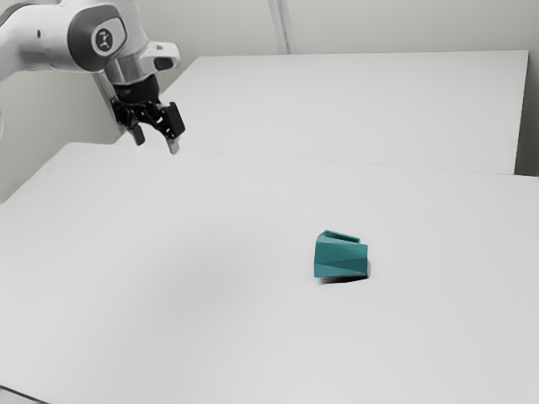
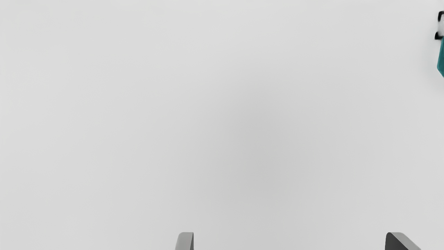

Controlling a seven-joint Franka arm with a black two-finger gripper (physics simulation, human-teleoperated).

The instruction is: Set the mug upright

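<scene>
High over the table's far left part, my gripper (image 1: 157, 145) hangs with its fingers wide apart and nothing between them. The wrist view has the gripper (image 2: 289, 241) open above bare tabletop. A teal mug (image 1: 340, 257) lies on its side on the table, well off toward the exterior view's right and nearer that camera than the gripper. In the wrist view a sliver of the mug (image 2: 441, 62) is cut off by the picture's edge, with small black-and-white parts beside it. Which way its opening faces I cannot tell for sure.
The white tabletop (image 1: 194, 278) spreads widely around the mug. Behind it stands a large white surface (image 1: 362, 109), with pale walls beyond. A dark thin line crosses the exterior view's lower left corner.
</scene>
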